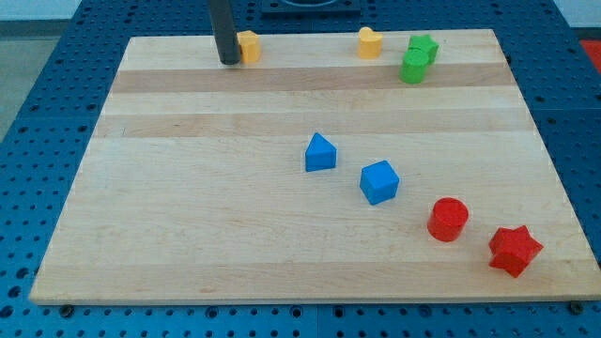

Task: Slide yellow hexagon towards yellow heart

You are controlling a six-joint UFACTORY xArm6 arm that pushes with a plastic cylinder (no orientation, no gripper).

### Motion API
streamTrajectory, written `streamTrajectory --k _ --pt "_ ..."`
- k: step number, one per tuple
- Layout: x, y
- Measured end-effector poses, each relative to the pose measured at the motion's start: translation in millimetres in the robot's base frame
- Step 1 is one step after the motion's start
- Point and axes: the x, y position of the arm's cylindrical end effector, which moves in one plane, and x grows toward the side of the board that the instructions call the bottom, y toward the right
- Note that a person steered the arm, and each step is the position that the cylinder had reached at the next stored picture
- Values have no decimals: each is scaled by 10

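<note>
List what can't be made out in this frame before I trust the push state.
- Yellow hexagon: its left side is hidden behind the rod, camera view; whether my tip touches it can't be told.
- Rod: its upper part is cut off by the view's top edge.
- Green blocks: two sit bunched together, the nearer covering part of the farther; shapes unclear.
- Yellow heart: small and far, lobes barely readable.

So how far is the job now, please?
Done: my tip is at the yellow hexagon, on its left in the view, apparently touching. In hand: the push rightward. Left: the hexagon is still clearly apart from the yellow heart along the board's top edge.
</note>
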Motion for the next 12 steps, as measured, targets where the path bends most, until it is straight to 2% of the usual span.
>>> streamTrajectory --k 1,2,3,4,9,11,12 --pt "0 -67" --pt "0 -398" --pt "-113 -404" --pt "-554 -309" --pt "-509 -307" --pt "-509 -19" --pt "-535 -82"
